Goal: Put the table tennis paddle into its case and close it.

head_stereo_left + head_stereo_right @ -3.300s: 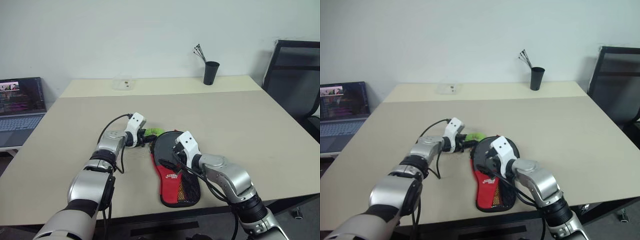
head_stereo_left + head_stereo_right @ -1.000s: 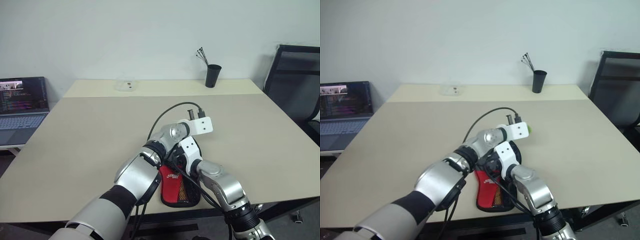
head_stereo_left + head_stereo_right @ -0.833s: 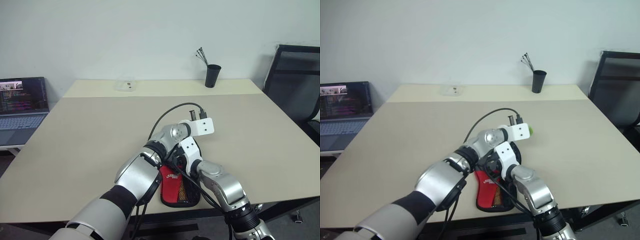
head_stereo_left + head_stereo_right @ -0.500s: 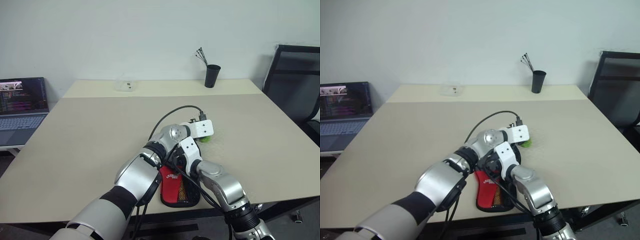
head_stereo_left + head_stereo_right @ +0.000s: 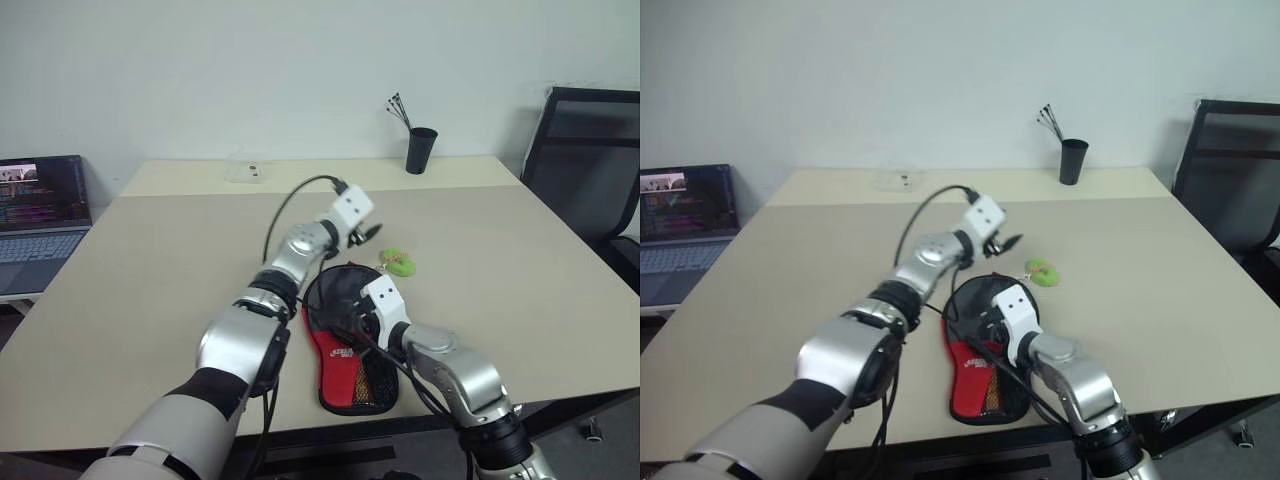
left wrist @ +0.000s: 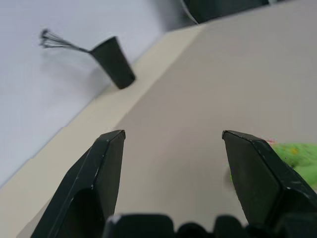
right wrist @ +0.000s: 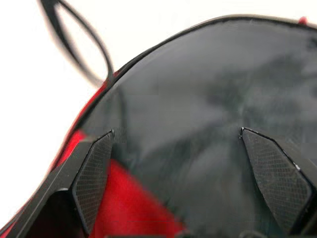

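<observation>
At the far left, off the table's edge, an open laptop with a lit screen [image 5: 40,205] sits on a lower surface. The wide beige table [image 5: 160,270] carries, near its back edge, a small clear plastic box [image 5: 245,171]. The left gripper [image 5: 368,232] is raised above the tabletop and points toward the right, its two black fingers [image 6: 101,173] spread apart with nothing between them; the left wrist view looks past them over bare table. Just below it lies the case [image 5: 345,335], a flat paddle-shaped black fabric pouch with a red handle-end panel and a mesh pocket, its round end pointing away from the robot and its red end close to the table's near edge. Whether the table tennis paddle is inside it cannot be told. The right gripper [image 5: 352,322] hovers low over the pouch's round black part, fingers [image 7: 94,173] wide apart and clamped on nothing. A small bright green object [image 5: 398,263] rests on the table just right of the pouch's top. Farther back stands a black cup holding thin sticks [image 5: 420,148], and a black mesh chair [image 5: 585,160] stands at the far right.
</observation>
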Tool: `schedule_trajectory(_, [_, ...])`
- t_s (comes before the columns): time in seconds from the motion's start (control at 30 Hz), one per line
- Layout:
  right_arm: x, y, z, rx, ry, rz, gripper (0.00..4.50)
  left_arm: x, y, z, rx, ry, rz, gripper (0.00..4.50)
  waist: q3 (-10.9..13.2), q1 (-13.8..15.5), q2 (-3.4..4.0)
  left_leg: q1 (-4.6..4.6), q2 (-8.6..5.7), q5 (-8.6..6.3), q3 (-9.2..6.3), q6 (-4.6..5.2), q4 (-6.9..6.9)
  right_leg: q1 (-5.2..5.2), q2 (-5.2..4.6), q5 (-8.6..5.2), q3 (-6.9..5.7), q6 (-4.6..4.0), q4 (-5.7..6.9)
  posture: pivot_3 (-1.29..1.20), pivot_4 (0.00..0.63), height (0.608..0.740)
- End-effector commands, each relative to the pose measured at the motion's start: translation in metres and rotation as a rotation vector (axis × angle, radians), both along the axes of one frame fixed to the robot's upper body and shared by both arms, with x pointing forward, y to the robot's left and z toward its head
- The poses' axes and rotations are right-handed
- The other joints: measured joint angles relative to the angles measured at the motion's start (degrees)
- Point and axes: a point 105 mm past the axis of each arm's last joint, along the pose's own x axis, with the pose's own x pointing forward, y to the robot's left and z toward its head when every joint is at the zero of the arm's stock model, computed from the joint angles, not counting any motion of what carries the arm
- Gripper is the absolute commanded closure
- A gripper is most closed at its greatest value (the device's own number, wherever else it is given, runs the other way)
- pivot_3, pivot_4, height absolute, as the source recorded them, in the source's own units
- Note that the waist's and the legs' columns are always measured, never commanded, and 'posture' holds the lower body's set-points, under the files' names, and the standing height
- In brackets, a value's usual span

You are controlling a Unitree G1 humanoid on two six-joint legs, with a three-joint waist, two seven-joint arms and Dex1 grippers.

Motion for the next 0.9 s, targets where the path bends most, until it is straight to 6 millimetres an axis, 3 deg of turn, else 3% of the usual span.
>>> schedule_trajectory(0.03, [-0.017, -0.015, 0.049, 0.089, -0.070, 0.080, 0.00, -0.007, 0.025, -0.016, -0.011, 0.050, -0.043, 1.10, 0.02, -0.01, 0.03, 0.00, 0.01, 0.00, 0.00, 0.00, 0.00, -0.01, 0.00, 0.00, -0.01, 0.00, 0.00, 0.00, 0.150, 0.740])
schedule_trajectory(0.17, [-0.015, -0.052, 0.089, 0.065, -0.143, 0.078, 0.00, -0.023, 0.056, -0.035, -0.090, 0.153, -0.110, 1.10, 0.12, -0.03, 0.07, -0.03, 0.02, 0.00, -0.06, 0.00, 0.01, -0.06, 0.00, 0.01, 0.00, -0.02, 0.04, 0.00, 0.150, 0.740])
schedule_trajectory(0.23, [-0.008, -0.066, 0.102, 0.066, -0.167, 0.048, 0.00, -0.035, 0.056, -0.039, -0.112, 0.187, -0.180, 1.10, 0.13, 0.05, 0.06, -0.05, 0.03, 0.00, -0.09, 0.01, 0.01, -0.07, -0.01, 0.01, -0.02, -0.03, 0.03, 0.00, 0.150, 0.740])
schedule_trajectory(0.3, [0.012, -0.085, 0.107, 0.036, -0.191, -0.037, 0.00, -0.052, 0.051, -0.047, -0.108, 0.232, -0.262, 1.10, 0.13, 0.08, 0.07, -0.04, 0.04, 0.00, -0.11, 0.00, -0.04, -0.07, -0.01, 0.00, -0.02, -0.04, 0.00, 0.00, 0.150, 0.740])
schedule_trajectory(0.43, [0.058, -0.105, 0.103, 0.001, -0.215, -0.180, 0.00, -0.080, 0.041, -0.062, -0.094, 0.308, -0.344, 1.10, 0.13, 0.09, 0.07, -0.03, 0.00, 0.00, -0.01, 0.01, -0.04, -0.05, -0.02, 0.10, 0.11, -0.22, -0.02, 0.00, 0.150, 0.740])
schedule_trajectory(0.63, [0.117, -0.107, 0.087, 0.056, -0.199, -0.319, 0.00, -0.089, 0.032, -0.070, -0.056, 0.345, -0.356, 1.10, 0.14, -0.25, 0.09, 0.04, -0.01, 0.01, 0.07, 0.03, 0.05, -0.06, 0.10, 0.03, 0.19, -0.01, 0.09, 0.00, 0.150, 0.740])
schedule_trajectory(0.9, [0.152, -0.099, 0.064, 0.141, -0.110, -0.412, 0.00, -0.091, 0.028, -0.079, 0.003, 0.359, -0.369, 1.10, 0.18, -0.13, 0.15, -0.08, 0.02, 0.00, 0.12, 0.04, -0.11, -0.17, 0.05, 0.16, 0.23, -0.26, 0.00, 0.00, 0.150, 0.740])
